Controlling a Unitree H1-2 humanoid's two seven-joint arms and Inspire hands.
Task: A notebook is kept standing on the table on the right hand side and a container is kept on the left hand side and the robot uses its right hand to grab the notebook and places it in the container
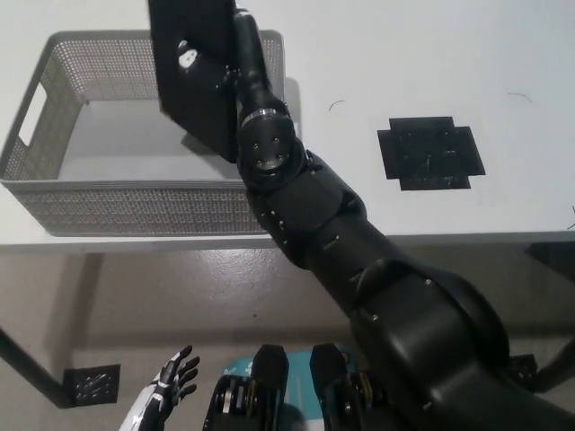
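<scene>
A black notebook (193,63) hangs tilted over the right half of the grey mesh container (54,193), which stands on the white table at the left. My black right hand (211,76) is shut on the notebook, its arm stretching from the bottom right across the container's right wall. The notebook's lower corner dips inside the container's rim; I cannot tell whether it touches the floor. My white left hand (166,395) rests low at the bottom left, below the table, fingers spread and holding nothing.
A black cross-shaped stand (431,153) lies flat on the table at the right. The table's front edge (108,244) runs across the middle of the view, with floor below. A small black plate (90,384) lies on the floor at the lower left.
</scene>
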